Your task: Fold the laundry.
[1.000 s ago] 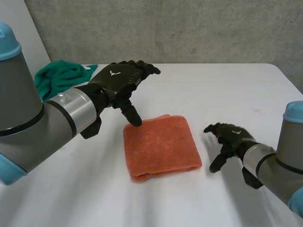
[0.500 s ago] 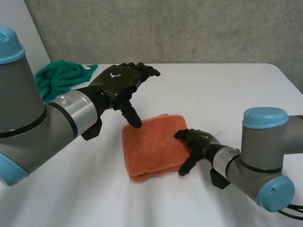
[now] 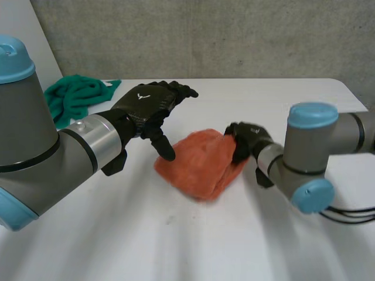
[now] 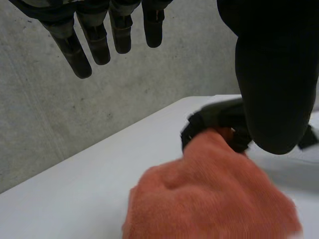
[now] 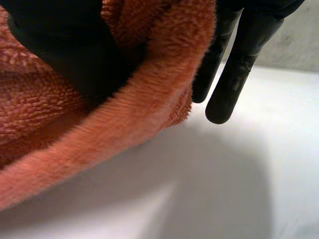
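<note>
Orange towel [image 3: 202,164] mid-frame on white table [image 3: 281,99], right side raised and bunched. Right hand [image 3: 245,140] clamps that edge between thumb and fingers. Left hand [image 3: 149,108] has its fingers spread and relaxed, thumb tip at the towel's left edge. Green cloth [image 3: 73,95] upper left.

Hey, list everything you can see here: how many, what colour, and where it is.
folded orange terry towel: one, orange, middle of the table, its right-arm side raised off the surface
crumpled green cloth: one, green, far corner of the table on the left arm's side
white table: one, white, under everything
grey concrete wall: one, grey, behind the table
arms: two, grey with light-blue caps, left arm and right arm reaching in from either side
left hand: one, black, open, thumb pointing down at the towel's far-left edge
right hand: one, black, pinching the towel's raised edge between thumb and fingers
</note>
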Available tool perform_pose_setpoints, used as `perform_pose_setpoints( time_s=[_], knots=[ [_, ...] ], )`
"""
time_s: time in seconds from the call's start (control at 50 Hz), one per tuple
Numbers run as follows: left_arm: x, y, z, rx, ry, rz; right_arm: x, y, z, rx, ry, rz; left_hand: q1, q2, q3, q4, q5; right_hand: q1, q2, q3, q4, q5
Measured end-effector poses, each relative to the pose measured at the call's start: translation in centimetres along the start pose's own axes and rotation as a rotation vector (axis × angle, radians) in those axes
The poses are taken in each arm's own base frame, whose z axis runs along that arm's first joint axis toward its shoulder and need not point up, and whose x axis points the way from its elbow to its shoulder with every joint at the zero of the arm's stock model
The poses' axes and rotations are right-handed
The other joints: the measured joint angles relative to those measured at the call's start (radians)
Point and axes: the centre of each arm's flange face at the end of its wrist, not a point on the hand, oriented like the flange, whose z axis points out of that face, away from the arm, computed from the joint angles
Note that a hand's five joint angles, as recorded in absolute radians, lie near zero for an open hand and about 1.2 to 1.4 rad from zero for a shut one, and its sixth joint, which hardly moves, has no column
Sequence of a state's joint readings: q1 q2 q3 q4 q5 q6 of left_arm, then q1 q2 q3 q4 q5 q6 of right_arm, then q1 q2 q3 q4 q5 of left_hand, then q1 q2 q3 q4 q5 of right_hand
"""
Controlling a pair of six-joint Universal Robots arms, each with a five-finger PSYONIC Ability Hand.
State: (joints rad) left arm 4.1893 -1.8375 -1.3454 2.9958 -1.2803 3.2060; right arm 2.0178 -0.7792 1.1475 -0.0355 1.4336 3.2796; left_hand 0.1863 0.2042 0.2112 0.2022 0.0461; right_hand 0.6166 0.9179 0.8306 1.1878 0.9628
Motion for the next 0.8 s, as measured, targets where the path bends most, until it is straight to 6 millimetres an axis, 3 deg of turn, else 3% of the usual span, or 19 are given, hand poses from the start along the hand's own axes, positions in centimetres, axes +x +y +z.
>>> perform_pose_setpoints(
  time_s=[0.08,0.2,0.24,0.26,0.28,0.36,0.42,0.44,0.5,0.54,0.56,0.58,0.6,0.64,0.66,0.68,0.8],
  knots=[
    [0.0,0.1,0.0,-0.002,0.0,0.0,1.8,-1.5,1.9,0.048,0.033,-0.025,0.0,0.0,0.0,0.0,0.0,0.0,0.0,0.0,0.0,0.009],
    [0.0,0.2,0.1,-0.007,0.0,-0.002,7.3,-4.1,5.5,0.126,0.148,-0.075,0.0,0.0,0.0,0.0,0.0,0.0,0.0,0.0,0.002,0.025],
    [0.0,0.4,0.2,-0.011,0.0,-0.004,11.0,-5.3,6.9,0.167,0.235,-0.083,0.0,0.0,0.0,0.0,0.0,0.0,0.0,0.0,0.002,0.029],
    [0.0,0.4,0.2,-0.011,0.0,-0.004,11.0,-5.3,6.9,0.167,0.235,-0.083,0.0,0.0,0.0,0.0,0.0,0.0,0.0,0.0,0.002,0.029],
    [-0.1,0.5,0.3,-0.015,0.0,-0.005,13.6,-6.0,7.4,0.194,0.293,-0.087,0.0,0.0,0.0,0.0,0.0,0.0,0.0,0.0,0.002,0.034],
    [-0.1,0.9,0.5,-0.025,0.0,-0.009,19.2,-7.1,7.8,0.256,0.42,-0.092,0.0,0.0,0.0,0.0,0.0,0.0,0.0,0.0,0.002,0.034],
    [-0.1,1.1,0.6,-0.031,0.0,-0.011,21.7,-7.3,7.6,0.279,0.474,-0.095,0.0,0.0,0.0,0.0,0.0,0.0,0.0,0.0,0.002,0.034],
    [-0.2,1.3,0.7,-0.037,-0.001,-0.013,23.9,-7.4,7.3,0.293,0.518,-0.101,0.0,0.0,0.0,0.0,0.0,0.0,0.0,0.0,0.002,0.034],
    [-0.2,1.5,0.8,-0.044,-0.001,-0.015,25.9,-7.2,6.9,0.296,0.554,-0.113,0.0,0.0,0.0,0.0,0.0,0.0,0.0,0.0,0.002,0.034],
    [-0.2,1.7,0.9,-0.048,-0.001,-0.016,26.5,-7.0,6.8,0.286,0.553,-0.119,0.0,0.0,0.0,0.0,0.0,0.002,0.001,0.0,0.002,0.034],
    [-0.2,1.8,1.0,-0.053,0.0,-0.018,26.6,-6.9,6.7,0.274,0.544,-0.124,0.0,0.0,0.0,0.0,0.0,0.176,0.085,0.133,-0.054,-0.01],
    [-0.2,1.9,1.0,-0.056,0.0,-0.019,26.5,-6.7,6.7,0.255,0.523,-0.129,0.0,0.0,0.0,0.0,0.0,0.181,0.087,0.146,-0.094,-0.04],
    [-0.2,2.0,1.0,-0.058,0.0,-0.019,26.4,-6.7,6.7,0.248,0.513,-0.132,0.0,0.0,0.0,0.0,0.0,0.103,0.011,0.072,-0.177,-0.117],
    [-0.2,2.3,1.2,-0.065,0.001,-0.022,25.4,-6.5,6.6,0.2,0.444,-0.147,0.0,0.0,0.0,0.0,0.0,-0.245,-0.36,-0.291,-0.539,-0.468],
    [-0.2,2.3,1.2,-0.066,0.001,-0.022,25.1,-6.5,6.6,0.188,0.426,-0.152,0.0,0.0,0.0,0.0,0.0,-0.261,-0.402,-0.332,-0.559,-0.488],
    [-0.2,2.5,1.3,-0.071,0.002,-0.024,23.7,-6.3,6.6,0.146,0.362,-0.174,0.0,0.0,0.0,0.0,0.0,-0.402,-0.647,-0.558,-0.859,-0.791],
    [-0.2,2.9,1.4,-0.085,0.004,-0.031,18.3,-5.5,6.2,0.012,0.153,-0.276,0.0,0.0,0.0,0.0,0.0,-0.417,-0.701,-0.619,-0.953,-0.9]
  ],
)
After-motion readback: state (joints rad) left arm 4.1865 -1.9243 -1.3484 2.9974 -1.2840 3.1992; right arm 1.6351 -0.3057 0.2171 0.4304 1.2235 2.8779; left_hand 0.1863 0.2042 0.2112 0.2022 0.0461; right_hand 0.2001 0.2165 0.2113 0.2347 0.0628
